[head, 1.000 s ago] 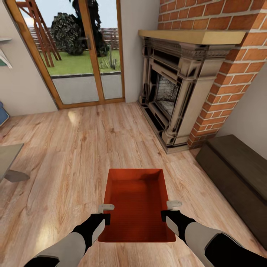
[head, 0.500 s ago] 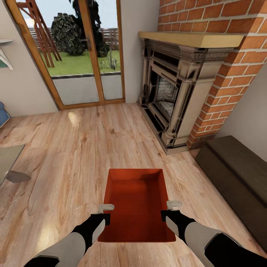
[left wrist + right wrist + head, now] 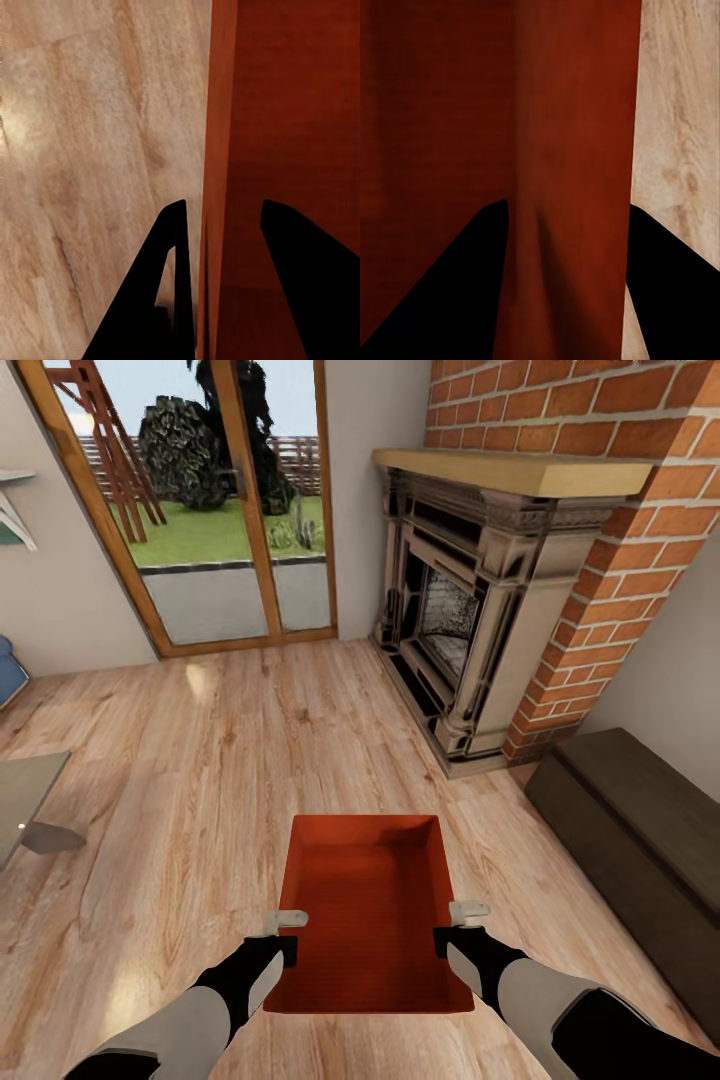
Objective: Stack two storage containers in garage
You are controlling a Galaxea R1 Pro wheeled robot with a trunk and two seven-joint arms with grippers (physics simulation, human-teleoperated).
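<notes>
One orange-red storage container (image 3: 365, 910) hangs level just above the living room's light wood planks (image 3: 200, 760), straight in front of me. My left gripper (image 3: 287, 925) is shut on its left wall, and my right gripper (image 3: 462, 922) is shut on its right wall. In the left wrist view the black fingers (image 3: 176, 225) straddle the thin wall of the container (image 3: 221, 112). The right wrist view has the right gripper (image 3: 568, 208) clamped over the container wall (image 3: 574, 112), with floor beyond it. The container is empty. The garage is out of view.
A red brick fireplace (image 3: 470, 610) stands ahead on the right, with a long low dark-brown cabinet (image 3: 640, 830) along the right wall. Glass doors (image 3: 200, 510) close the far side. A grey table edge (image 3: 25, 790) pokes in at the left.
The whole head view has drifted slightly, so the camera has moved a little. The container and both grippers hold the same place relative to me.
</notes>
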